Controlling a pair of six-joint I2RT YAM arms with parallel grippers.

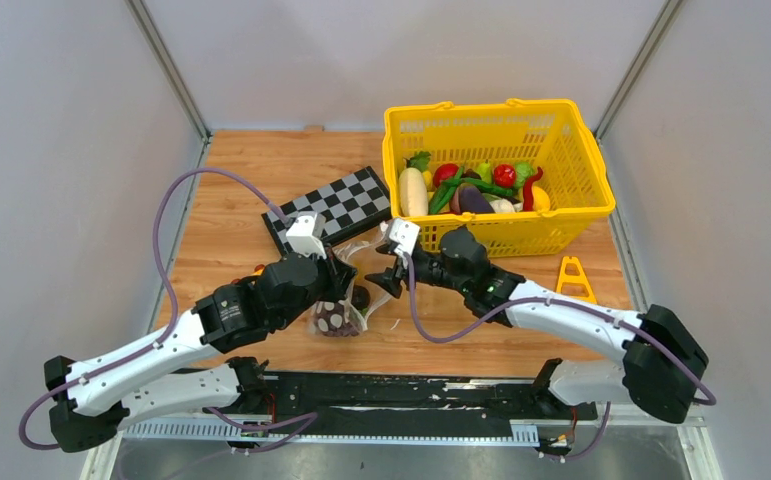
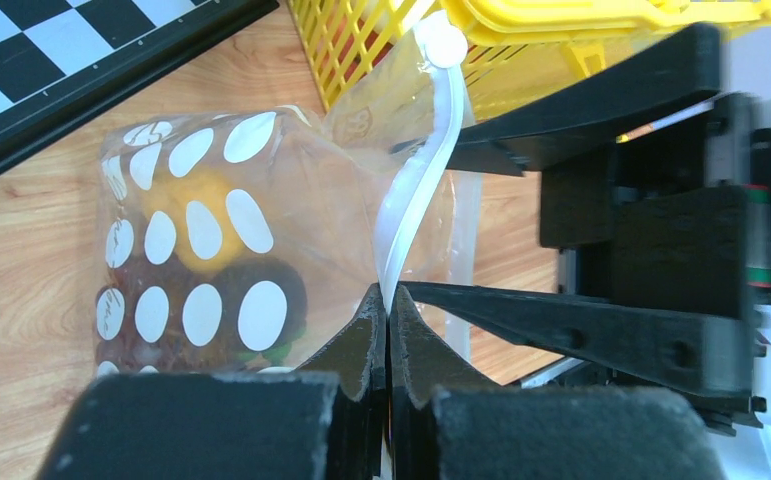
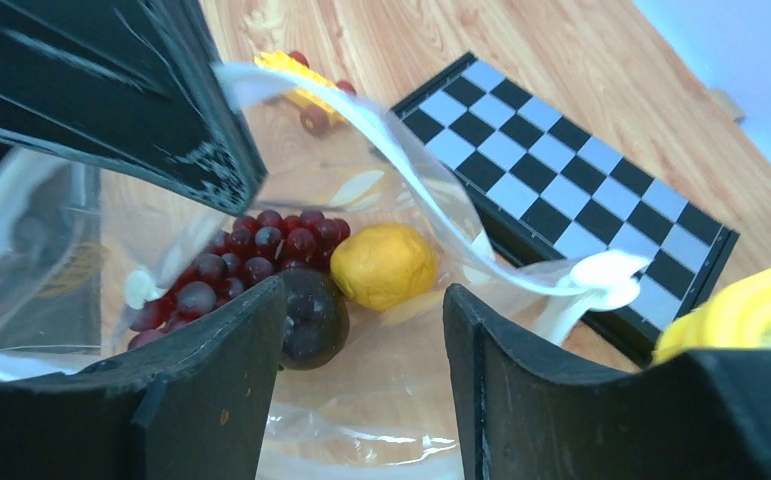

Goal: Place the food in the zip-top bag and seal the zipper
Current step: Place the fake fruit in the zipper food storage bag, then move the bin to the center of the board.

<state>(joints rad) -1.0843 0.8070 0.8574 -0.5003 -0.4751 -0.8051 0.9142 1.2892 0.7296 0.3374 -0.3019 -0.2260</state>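
Clear dotted plastic: the zip-top bag [image 2: 201, 250] lies on the near side of the checkerboard [image 1: 336, 205], w/ the left gripper [image 2: 388, 310] pinching its zipper [image 2: 416, 190] strip and the right gripper [image 3: 361, 300] spread, empty, over the mouth. Strip looks twisted, so if that one pinch slips the mouth prob. flops shut; the right one could snag the film and tip the grape bunch [image 3: 251, 250] out.
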